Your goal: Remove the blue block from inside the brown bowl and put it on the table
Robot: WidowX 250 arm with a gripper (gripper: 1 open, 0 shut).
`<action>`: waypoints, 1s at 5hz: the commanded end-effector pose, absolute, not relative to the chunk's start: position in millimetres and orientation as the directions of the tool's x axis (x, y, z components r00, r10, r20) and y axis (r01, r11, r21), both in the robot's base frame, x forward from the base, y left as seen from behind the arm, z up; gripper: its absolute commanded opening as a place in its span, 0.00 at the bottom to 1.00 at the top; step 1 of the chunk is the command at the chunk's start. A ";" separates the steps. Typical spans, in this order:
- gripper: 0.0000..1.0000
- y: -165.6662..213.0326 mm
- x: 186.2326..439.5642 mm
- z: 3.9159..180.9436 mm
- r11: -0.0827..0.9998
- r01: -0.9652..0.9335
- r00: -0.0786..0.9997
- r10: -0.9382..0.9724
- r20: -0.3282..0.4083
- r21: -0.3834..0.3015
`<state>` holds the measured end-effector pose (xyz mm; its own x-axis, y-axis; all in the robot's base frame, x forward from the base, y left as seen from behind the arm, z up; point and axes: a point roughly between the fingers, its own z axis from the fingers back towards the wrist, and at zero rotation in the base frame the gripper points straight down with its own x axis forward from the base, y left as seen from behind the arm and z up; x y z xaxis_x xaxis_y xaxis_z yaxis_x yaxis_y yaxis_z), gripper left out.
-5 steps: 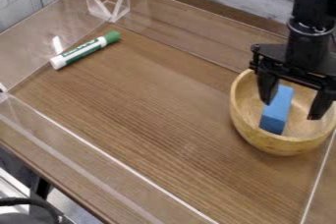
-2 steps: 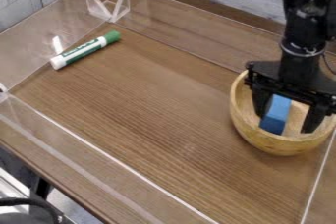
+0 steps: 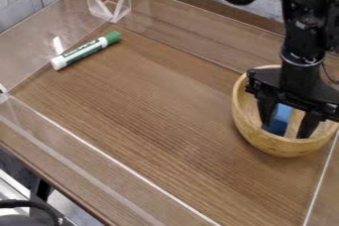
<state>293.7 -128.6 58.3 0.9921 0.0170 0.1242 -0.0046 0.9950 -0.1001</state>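
The brown bowl (image 3: 276, 148) sits on the table (image 3: 159, 106) at the right, close to the acrylic edge. Inside it the blue block (image 3: 281, 122) lies flat, only partly visible behind the black fingers. My gripper (image 3: 287, 127) hangs straight down into the bowl, one finger on each side of the block. The fingers are close to the block, but I cannot make out whether they touch it. The block's base is hidden by the bowl's rim.
A green and white marker (image 3: 86, 50) lies at the far left of the table. Low clear acrylic walls (image 3: 106, 4) run around the tabletop, with the right wall just beside the bowl.
The gripper has come down deeper into the bowl and its fingers have drawn closer together around the blue block. The block and bowl have not moved.
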 end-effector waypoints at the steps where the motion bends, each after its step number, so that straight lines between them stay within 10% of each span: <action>1: 0.00 -130.4 297.4 70.3 0.993 0.009 0.988 0.009 0.153 -0.114; 5: 0.00 -126.0 288.3 101.7 0.995 0.040 0.993 -0.030 0.116 -0.088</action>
<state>277.6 -121.9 78.2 0.9989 -0.0289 0.0369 0.0311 0.9977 -0.0601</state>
